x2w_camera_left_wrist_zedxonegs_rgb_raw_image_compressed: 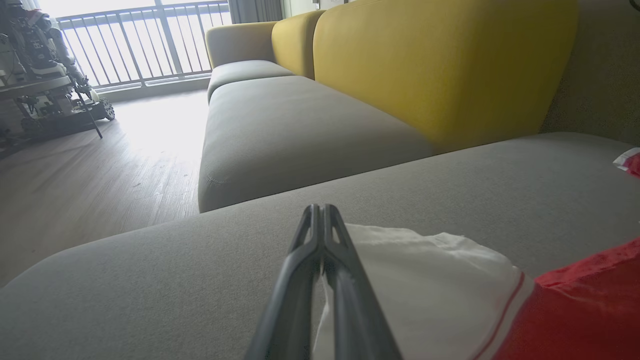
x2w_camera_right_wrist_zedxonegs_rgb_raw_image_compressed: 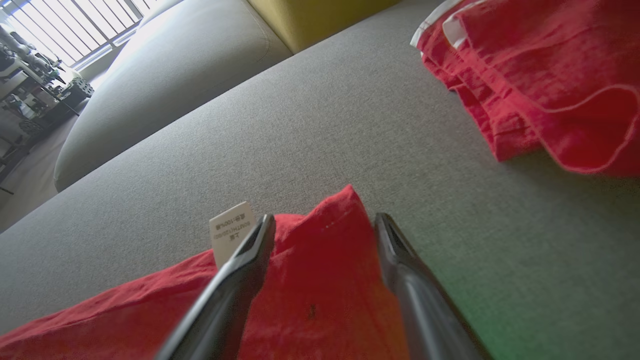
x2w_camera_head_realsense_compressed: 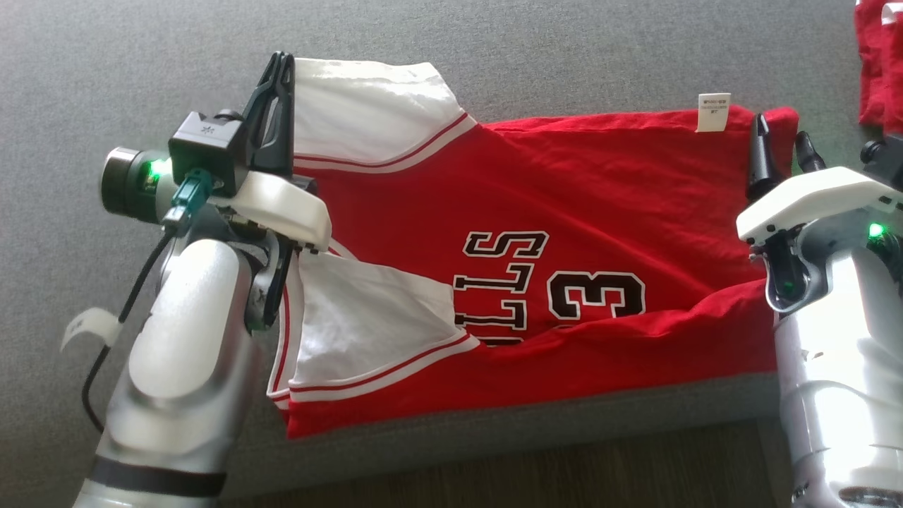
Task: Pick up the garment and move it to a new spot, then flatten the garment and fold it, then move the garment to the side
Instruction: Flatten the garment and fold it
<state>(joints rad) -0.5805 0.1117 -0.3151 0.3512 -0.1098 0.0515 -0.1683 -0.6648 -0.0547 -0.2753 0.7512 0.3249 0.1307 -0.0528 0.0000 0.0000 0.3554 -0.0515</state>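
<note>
Along the near edge of the grey sofa seat (x2w_camera_head_realsense_compressed: 494, 56) the garment (x2w_camera_head_realsense_compressed: 578, 183), a red jersey with white sleeves, is laid out lengthwise, its sleeves toward the seat's left end and its hem toward the right. Black lettering (x2w_camera_head_realsense_compressed: 596, 296) outlined in white is seen on the chest, partly covered by a red strip of the near side that is folded up over it. A white label (x2w_camera_head_realsense_compressed: 713, 111) is seen sticking out over the jersey's far edge, close to the hem.

The left claw (x2w_camera_head_realsense_compressed: 279, 77) is placed at the outer edge of the far sleeve (x2w_camera_head_realsense_compressed: 367, 113), with its two fingers pressed together. In the left wrist view the left claw (x2w_camera_left_wrist_zedxonegs_rgb_raw_image_compressed: 320, 207) is shown closed over the white cloth, but whether any cloth is pinched cannot be told. The near sleeve (x2w_camera_head_realsense_compressed: 367, 317) is spread flat just beside the left forearm.

The right claw (x2w_camera_head_realsense_compressed: 782, 134) is held wide apart at the far hem corner. In the right wrist view its fingers (x2w_camera_right_wrist_zedxonegs_rgb_raw_image_compressed: 325, 220) are seen on either side of that red corner, with the label (x2w_camera_right_wrist_zedxonegs_rgb_raw_image_compressed: 231, 230) just beside one fingertip; nothing is gripped.

A second red garment (x2w_camera_head_realsense_compressed: 878, 63) is bunched at the seat's far right corner, well apart from the jersey. A yellow backrest (x2w_camera_left_wrist_zedxonegs_rgb_raw_image_compressed: 440, 65) is seen behind the seat, and wooden floor (x2w_camera_head_realsense_compressed: 564, 473) below its near edge.
</note>
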